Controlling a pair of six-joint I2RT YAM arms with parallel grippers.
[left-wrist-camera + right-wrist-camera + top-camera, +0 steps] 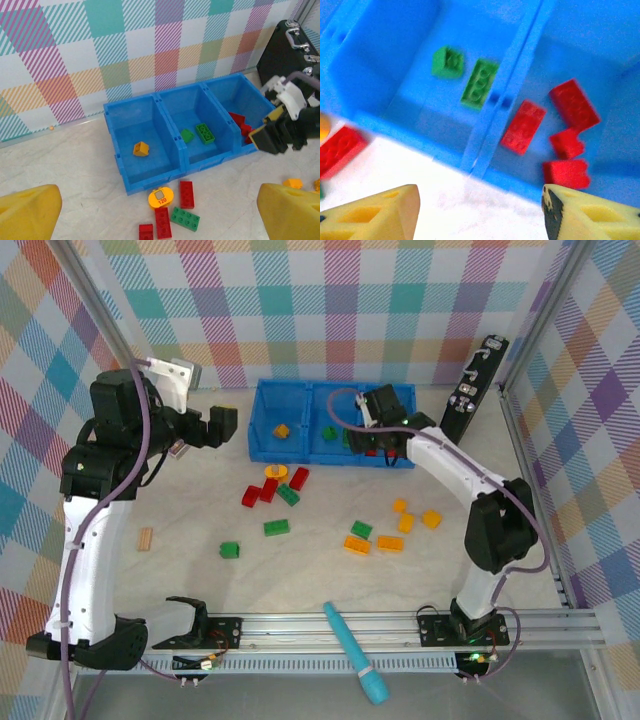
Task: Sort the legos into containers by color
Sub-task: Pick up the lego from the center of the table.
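Above the right compartment of the blue tray [517, 55], where four red legos [522, 126] lie, my right gripper [480, 200] hangs, jaws apart and empty; my left gripper [222, 426] gapes wide, empty too; more legos [277, 528] lie loose on the table [180, 540]

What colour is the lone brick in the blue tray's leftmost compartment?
Yellow-orange. The lone brick shows best in the left wrist view.

**Bricks and tray**

The blue tray [150, 176] has three open boxes [177, 107]. The 9 o'clock box holds one orange brick [141, 148], the middle two green bricks [204, 133], the 3 o'clock four red bricks [522, 126]. Loose bricks [276, 528] lie at its 6 o'clock.
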